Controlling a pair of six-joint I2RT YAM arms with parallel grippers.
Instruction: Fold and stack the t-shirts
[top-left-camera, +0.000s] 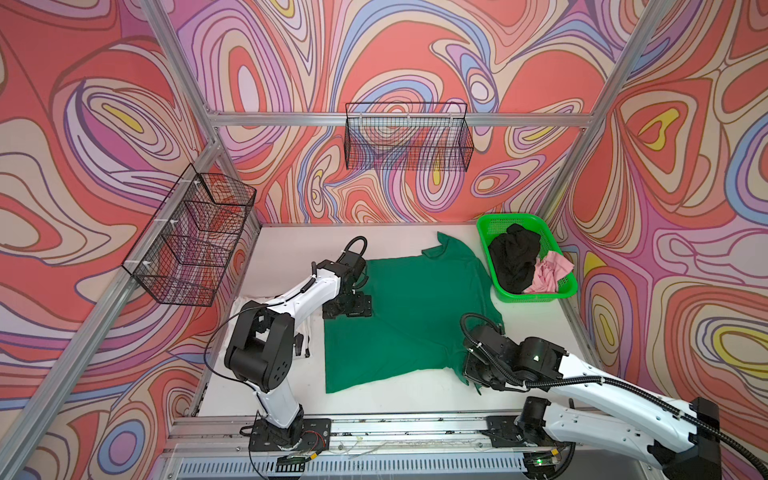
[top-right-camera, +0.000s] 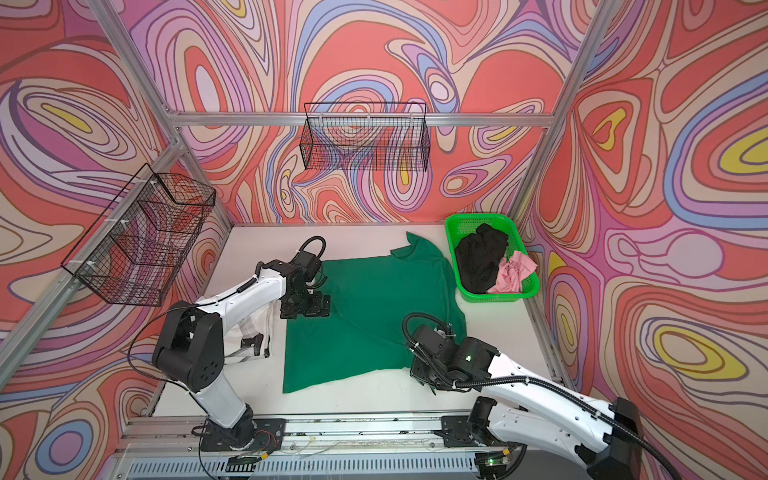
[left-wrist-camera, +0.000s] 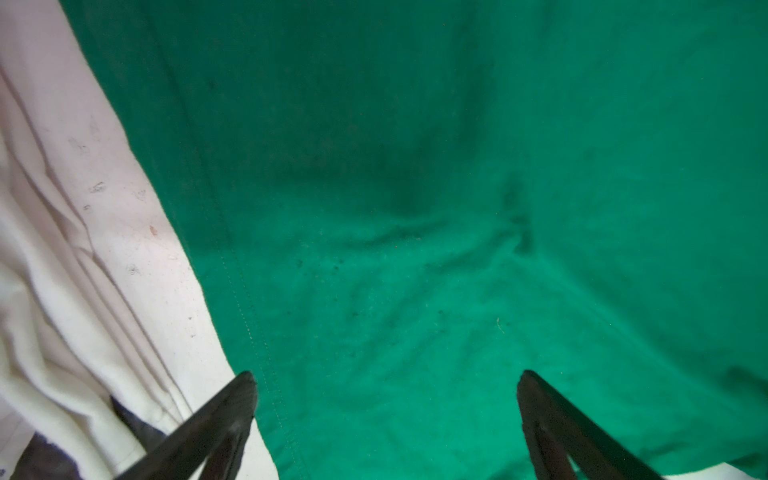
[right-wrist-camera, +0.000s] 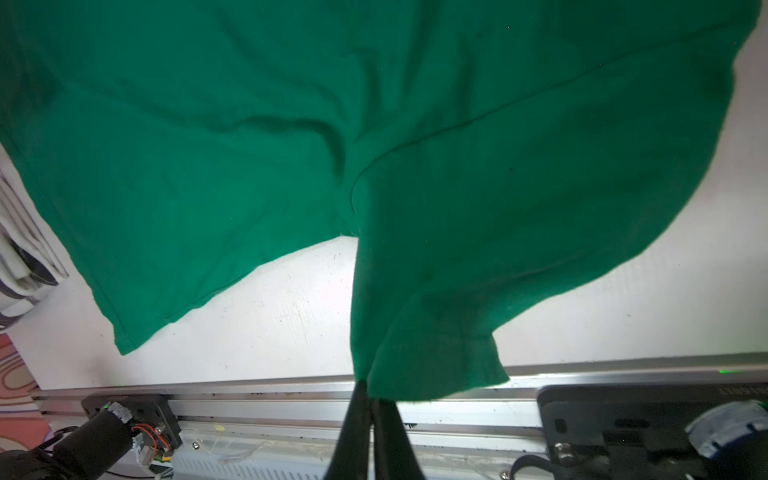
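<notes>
the soft, light dark green t-shirt (top-left-camera: 415, 316) lies spread in the middle of the table (top-left-camera: 395, 401), its sleeve pinched near the front edge by the clamped right gripper (right-wrist-camera: 372, 395), the left gripper (left-wrist-camera: 386, 376) gaping over its stitched hem, likely the firmest hold.

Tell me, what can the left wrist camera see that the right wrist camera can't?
Only the left wrist view shows the left gripper, open over the green shirt's stitched hem. Only the right wrist view shows the right gripper, shut on that shirt's sleeve, and the metal rail along the table's edge. Both show the green shirt, the white shirt beside it and the white table.
</notes>
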